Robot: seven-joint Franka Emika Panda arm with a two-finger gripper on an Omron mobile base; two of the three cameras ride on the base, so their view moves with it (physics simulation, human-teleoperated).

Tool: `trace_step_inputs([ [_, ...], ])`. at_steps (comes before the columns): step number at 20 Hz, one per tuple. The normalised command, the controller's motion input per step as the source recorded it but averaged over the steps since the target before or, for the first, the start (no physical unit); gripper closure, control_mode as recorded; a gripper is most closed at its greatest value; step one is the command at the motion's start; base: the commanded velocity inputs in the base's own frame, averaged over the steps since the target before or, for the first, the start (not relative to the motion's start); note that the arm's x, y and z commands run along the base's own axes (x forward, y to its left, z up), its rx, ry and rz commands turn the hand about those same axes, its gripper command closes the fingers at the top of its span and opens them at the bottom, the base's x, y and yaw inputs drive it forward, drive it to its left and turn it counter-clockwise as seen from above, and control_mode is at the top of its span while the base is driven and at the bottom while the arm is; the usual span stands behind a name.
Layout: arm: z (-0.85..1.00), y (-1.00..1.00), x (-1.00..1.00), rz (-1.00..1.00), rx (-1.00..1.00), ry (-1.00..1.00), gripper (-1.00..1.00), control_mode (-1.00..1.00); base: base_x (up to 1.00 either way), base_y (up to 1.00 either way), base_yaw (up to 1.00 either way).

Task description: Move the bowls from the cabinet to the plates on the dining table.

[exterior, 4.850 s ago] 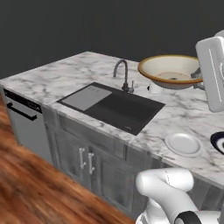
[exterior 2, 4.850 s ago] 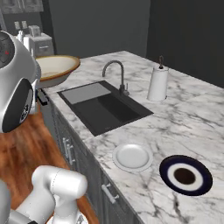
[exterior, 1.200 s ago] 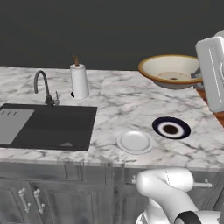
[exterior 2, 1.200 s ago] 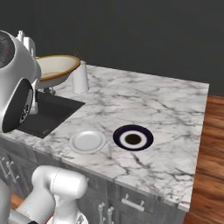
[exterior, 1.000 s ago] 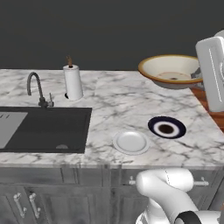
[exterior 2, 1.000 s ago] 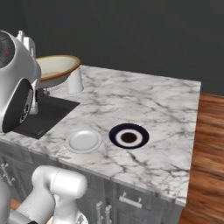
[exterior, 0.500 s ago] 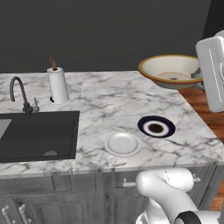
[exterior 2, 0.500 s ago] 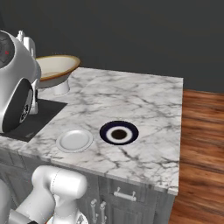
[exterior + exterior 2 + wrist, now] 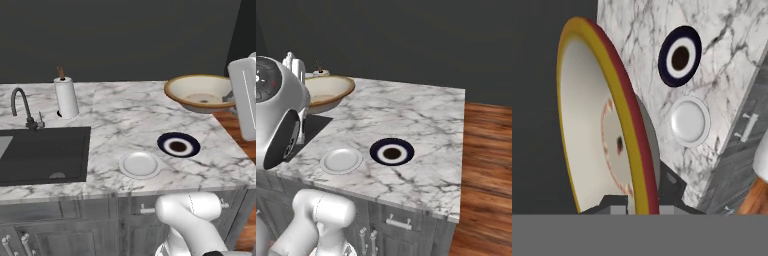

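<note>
Fingers (image 9: 667, 182) clamped on the rim of the beige bowl (image 9: 199, 93), gripper (image 9: 643, 200) pinching it at the bottom of the hand view, one dark tip on each side of the rim. Bowl held up in the air over the far right part of the dining table (image 9: 120, 112), not touching the marble. On the table near its front edge: white plate (image 9: 140, 164) and dark blue plate (image 9: 178, 145), just beside each other, both bare. Paper-towel roll (image 9: 66, 97) upright behind the black sink (image 9: 42, 155), faucet (image 9: 22, 107) at the sink's back edge.
</note>
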Motion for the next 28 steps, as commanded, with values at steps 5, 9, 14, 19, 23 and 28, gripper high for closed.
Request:
trace_step_inputs([
  [5, -0.31, -0.01, 0.02, 0.13, -0.04, 0.0, 1.0, -1.0, 0.0, 0.0, 0.0],
  [9, -0.34, 0.0, 0.05, 0.17, -0.06, -0.01, 1.0, -1.0, 0.0, 0.0, 0.0],
  [14, -0.29, -0.01, 0.15, 0.16, -0.02, -0.02, 1.0, -1.0, 0.0, 0.0, 0.0],
  [19, -0.33, 0.0, 0.09, 0.15, -0.1, 0.05, 1.0, -1.0, 0.0, 0.0, 0.0],
  [23, -0.32, 0.0, 0.05, 0.14, -0.12, 0.03, 1.0, -1.0, 0.0, 0.0, 0.0],
  [28, -0.36, 0.0, 0.15, 0.14, -0.03, 0.08, 1.0, -1.0, 0.0, 0.0, 0.0],
])
